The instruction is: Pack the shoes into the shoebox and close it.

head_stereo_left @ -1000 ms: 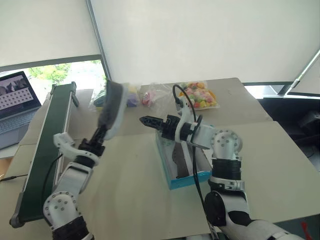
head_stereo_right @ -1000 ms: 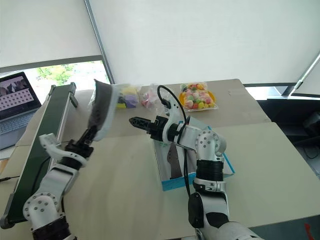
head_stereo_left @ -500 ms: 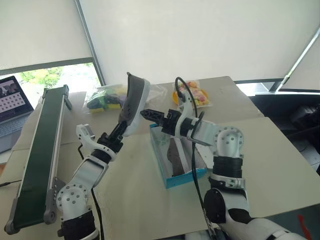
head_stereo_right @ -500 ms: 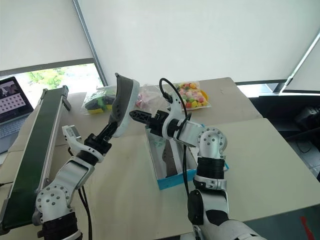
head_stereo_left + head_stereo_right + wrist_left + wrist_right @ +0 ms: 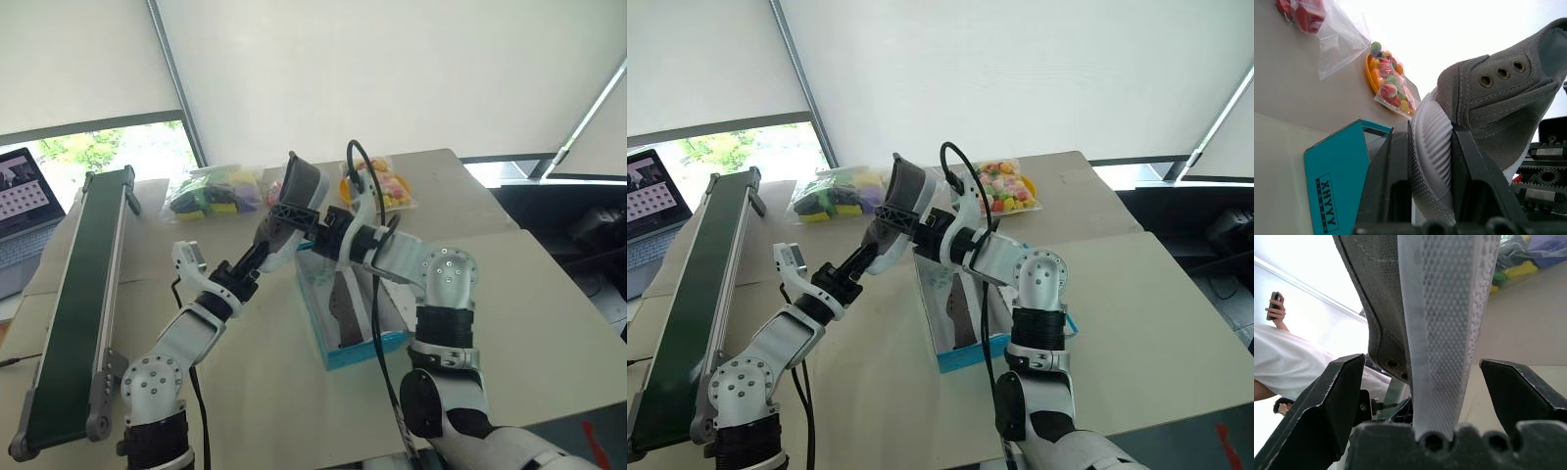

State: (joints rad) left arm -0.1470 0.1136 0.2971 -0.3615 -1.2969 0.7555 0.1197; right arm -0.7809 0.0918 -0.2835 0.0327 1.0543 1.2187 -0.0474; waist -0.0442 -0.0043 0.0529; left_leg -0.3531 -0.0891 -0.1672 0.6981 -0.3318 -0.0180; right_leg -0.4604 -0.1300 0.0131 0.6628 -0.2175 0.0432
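Sneaker (image 5: 296, 201) pinched in closed left claw (image 5: 265, 247), between open right claw (image 5: 899, 212) jaws; premature release risks a drop beside shoebox (image 5: 345, 323).

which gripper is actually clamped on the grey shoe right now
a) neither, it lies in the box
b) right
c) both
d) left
d) the left gripper is shut on the shoe at its white sole end, while the right gripper has its fingers spread wide on either side of the shoe, apart from it.

shoebox (image 5: 364, 345) inside: part hid by right arm | person (image 5: 1288, 362): cut off
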